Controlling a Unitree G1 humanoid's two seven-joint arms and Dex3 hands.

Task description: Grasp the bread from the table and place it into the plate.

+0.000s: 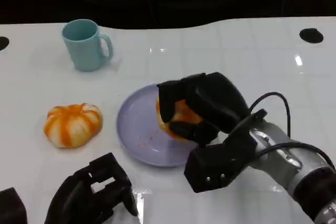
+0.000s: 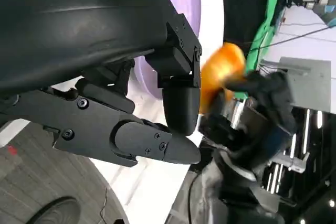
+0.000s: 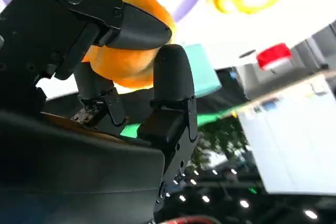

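While right hand (image 1: pixel 202 109) grips bread (image 1: pixel 178 116) over plate (image 1: pixel 134 129) for release, left hand (image 1: pixel 94 195) rests curled, holding nothing.

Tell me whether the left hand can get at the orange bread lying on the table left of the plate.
Probably yes. The left hand sits shut at the near edge, and the bare table between it and that bread holds nothing. The right hand is busy over the plate.
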